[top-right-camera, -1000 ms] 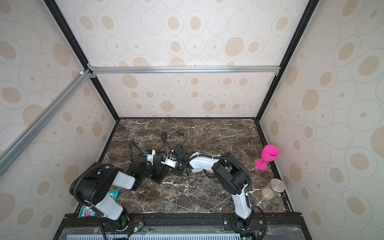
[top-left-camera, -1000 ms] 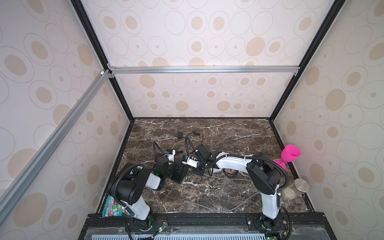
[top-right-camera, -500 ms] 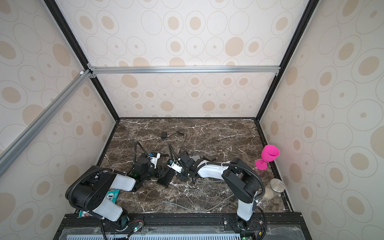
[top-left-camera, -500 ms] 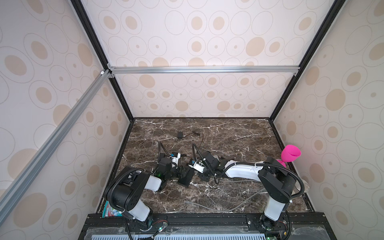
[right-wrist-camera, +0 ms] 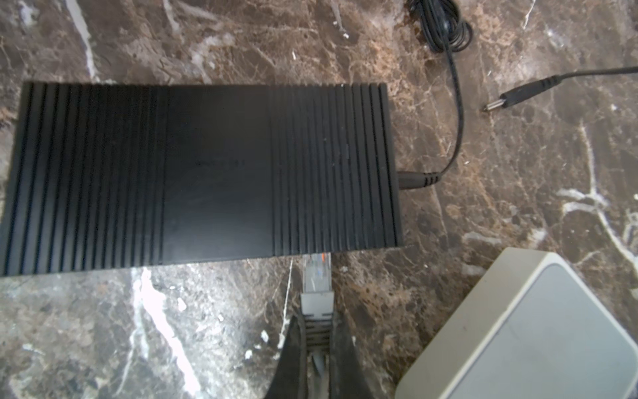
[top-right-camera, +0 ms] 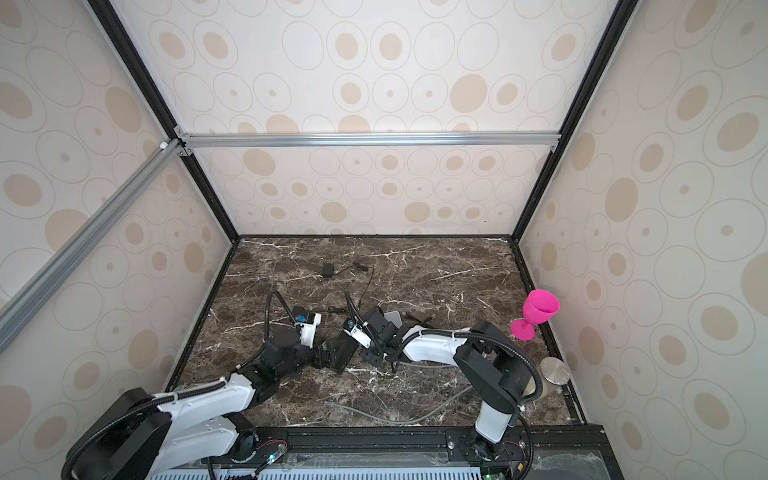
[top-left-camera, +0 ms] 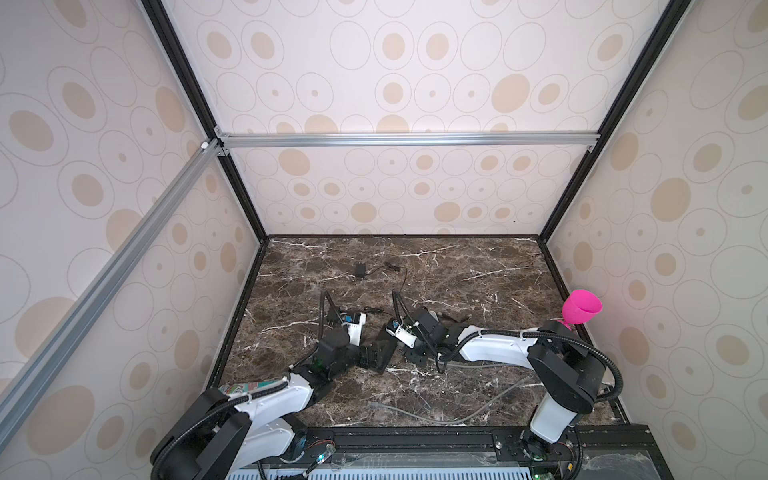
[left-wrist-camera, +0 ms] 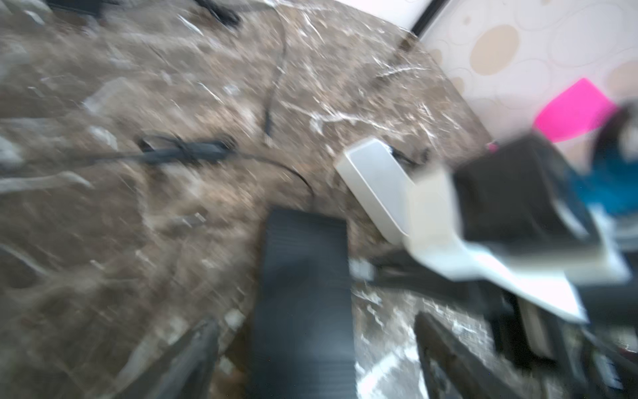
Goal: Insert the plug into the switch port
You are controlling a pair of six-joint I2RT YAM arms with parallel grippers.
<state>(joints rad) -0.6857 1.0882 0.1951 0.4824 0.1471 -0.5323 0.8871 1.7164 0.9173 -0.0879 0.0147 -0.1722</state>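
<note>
Plug (right-wrist-camera: 316,276) tip at switch (right-wrist-camera: 207,176) edge, axis straight ahead of my right claw (right-wrist-camera: 317,331), clamped on it; left claw (left-wrist-camera: 310,331) gaping.

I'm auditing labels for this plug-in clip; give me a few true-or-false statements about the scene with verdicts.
1. The right pincer grips the Ethernet plug by its boot. True.
2. The plug's clear tip meets the long edge of the black switch. True.
3. The switch's short side has nothing plugged in. False: a black barrel plug sits in it.
4. The left pincer is clamped on the switch. False: its fingers stand open, one on each side of it.
5. The pink goblet lies toppled mid-table. False: it stands at the table's right edge.
6. A second barrel plug lies loose on the table. True.
</note>
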